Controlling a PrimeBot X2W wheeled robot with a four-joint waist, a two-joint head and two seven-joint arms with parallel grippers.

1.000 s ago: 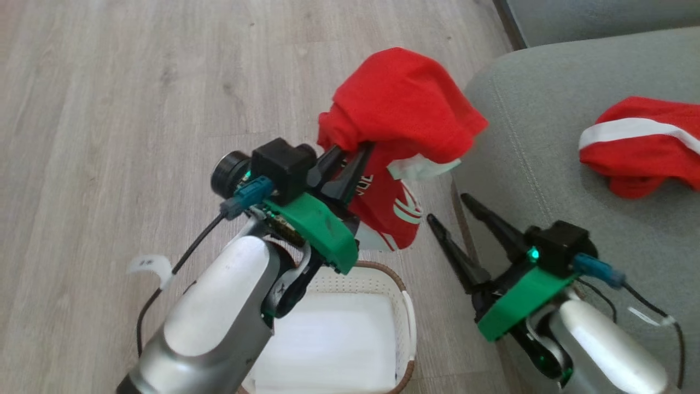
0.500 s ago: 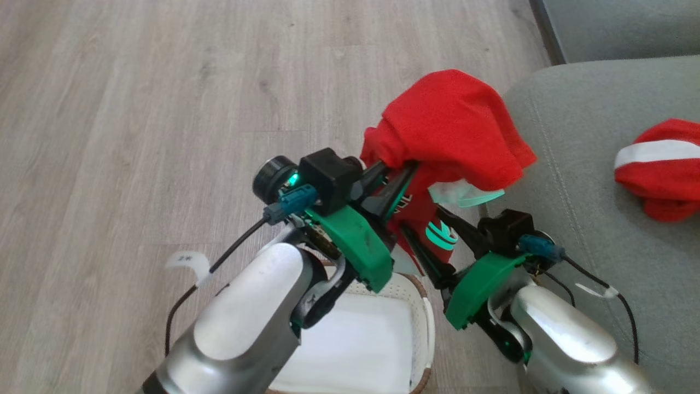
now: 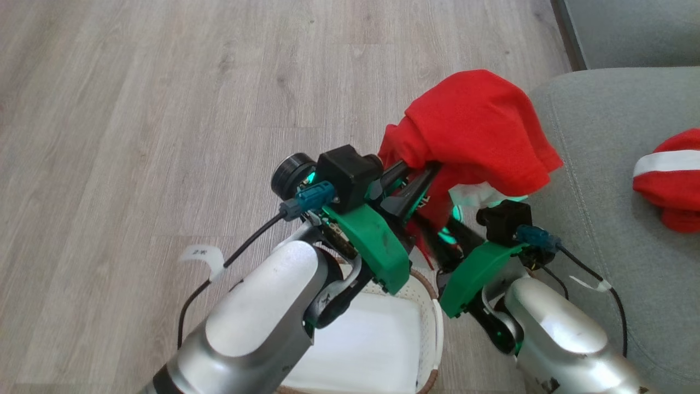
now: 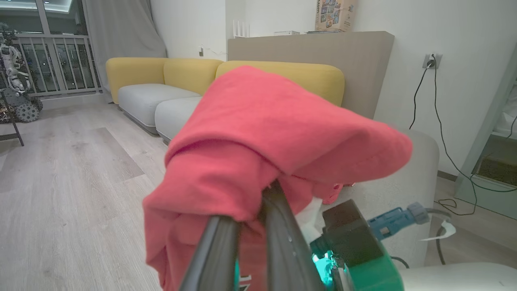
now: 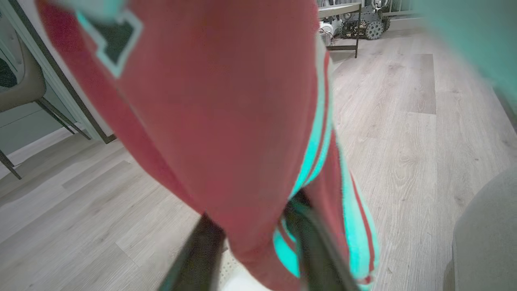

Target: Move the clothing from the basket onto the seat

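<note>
Left gripper (image 3: 416, 174) stays pinched on the red clothing (image 3: 476, 126), which drapes over its fingertips and hangs below them, above the basket (image 3: 432, 306). Right gripper (image 5: 250, 238) has swung in from beside the seat (image 3: 601, 137) to just beneath the left. Its fingers straddle the hanging hem and are narrowing, but whether they grip cannot be told. This suggests a two-handed carry. Another garment (image 3: 667, 180) already lies on the seat.
</note>
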